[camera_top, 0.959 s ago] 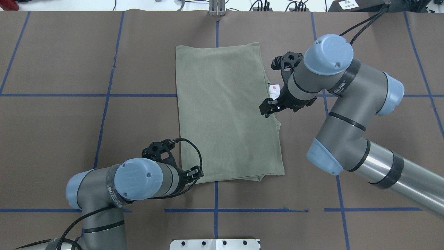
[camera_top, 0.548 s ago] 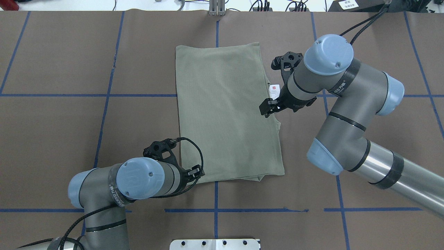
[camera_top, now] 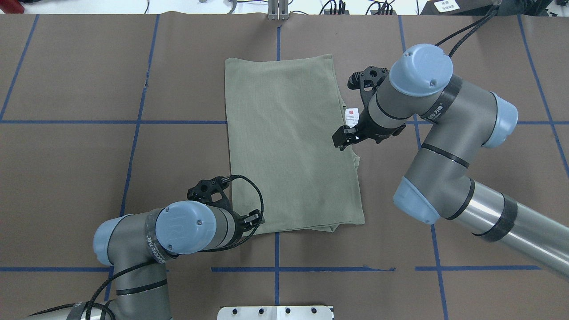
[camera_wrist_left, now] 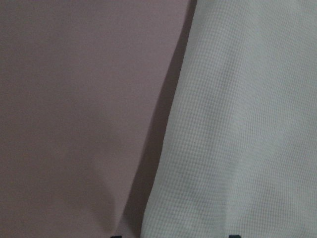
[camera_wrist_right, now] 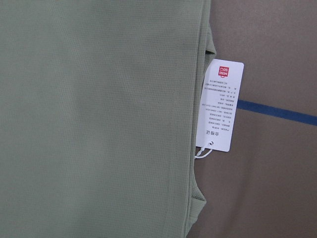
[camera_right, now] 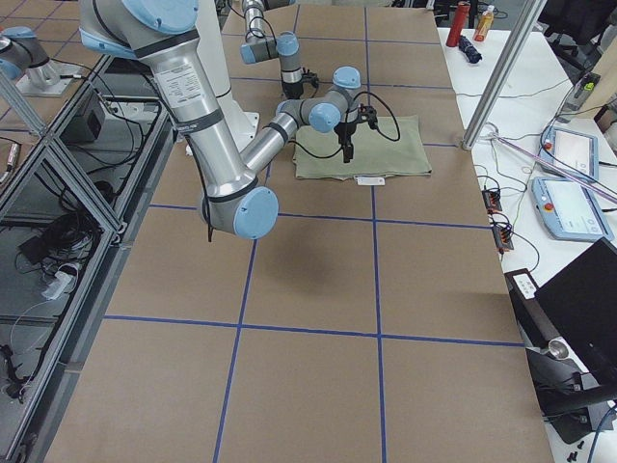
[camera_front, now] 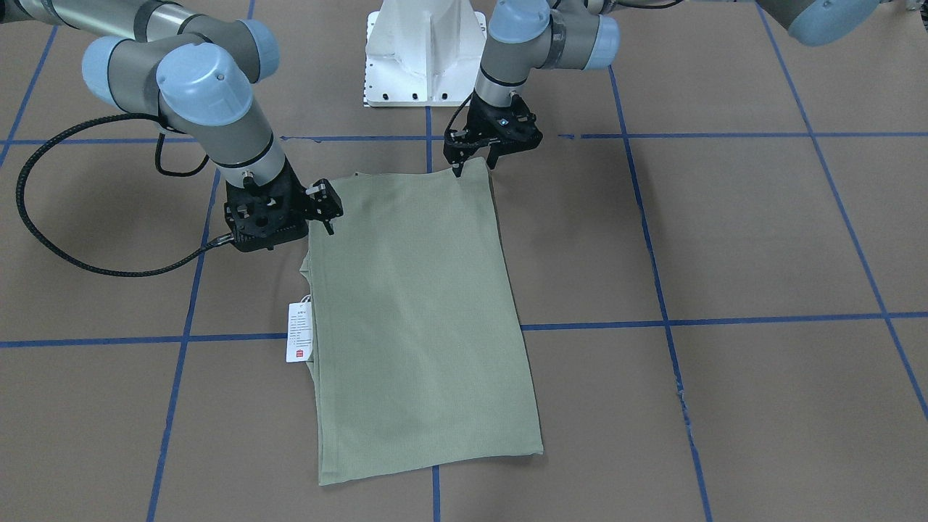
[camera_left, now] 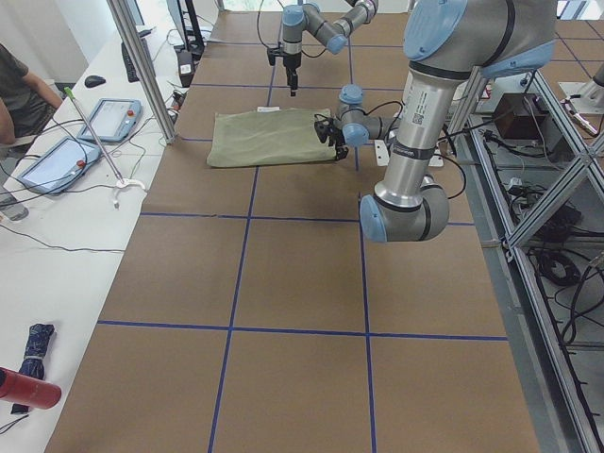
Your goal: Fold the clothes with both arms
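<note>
overhead exterior view: the shirt lies folded lengthwise on the table. the left gripper has crept closer to its near corner, fingers spread, likely about to pinch it. the right gripper has stayed beside the tag; whether its fingers are spread cannot be told.

The sage-green, finely gridded knit shirt lies on a brown table crossed by blue lines; its hang tag is white, marked red.
</note>
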{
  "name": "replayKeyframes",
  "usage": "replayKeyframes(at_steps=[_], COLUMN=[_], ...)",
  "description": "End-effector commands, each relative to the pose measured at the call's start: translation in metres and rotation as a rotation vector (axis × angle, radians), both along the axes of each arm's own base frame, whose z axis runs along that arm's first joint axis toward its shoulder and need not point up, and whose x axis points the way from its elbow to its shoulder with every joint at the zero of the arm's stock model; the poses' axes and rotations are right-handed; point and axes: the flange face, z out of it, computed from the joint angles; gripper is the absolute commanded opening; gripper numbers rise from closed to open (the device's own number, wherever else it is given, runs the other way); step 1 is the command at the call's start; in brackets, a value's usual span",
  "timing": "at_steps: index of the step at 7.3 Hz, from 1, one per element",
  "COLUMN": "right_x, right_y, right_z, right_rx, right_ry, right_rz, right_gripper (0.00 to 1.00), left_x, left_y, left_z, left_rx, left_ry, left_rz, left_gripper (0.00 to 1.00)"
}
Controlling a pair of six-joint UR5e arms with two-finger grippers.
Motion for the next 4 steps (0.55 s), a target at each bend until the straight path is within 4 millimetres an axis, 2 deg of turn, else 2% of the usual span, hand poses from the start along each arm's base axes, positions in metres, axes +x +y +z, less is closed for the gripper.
replayKeyframes(at_steps=[1,2,3,4], right_x=[0.0001,0.0001,0.0001,0.0001], right_y=[0.0,0.0,0.0,0.0], right_z=[0.0009,0.0009,0.0009,0.0009], right_rx=[-0.001,-0.001,-0.001,-0.001], right_ry=[0.002,0.002,0.002,0.002], right_rz=[0.0,0.0,0.0,0.0], right_gripper=[1.0,1.0,1.0,1.0], left_x=[0.003,0.0031,0.0035,0.0035], left_y=[-0.0019,-0.0019,-0.001,-0.001], left_z=[-0.0006,-0.0016,-0.0016,-0.0016], left_rx=[-0.002,-0.004,-0.02,-0.02], left_ry=[-0.003,-0.001,0.002,0.002], left_rz=[-0.002,-0.004,-0.014,-0.014], left_gripper=[0.73,0.61,0.3,0.08])
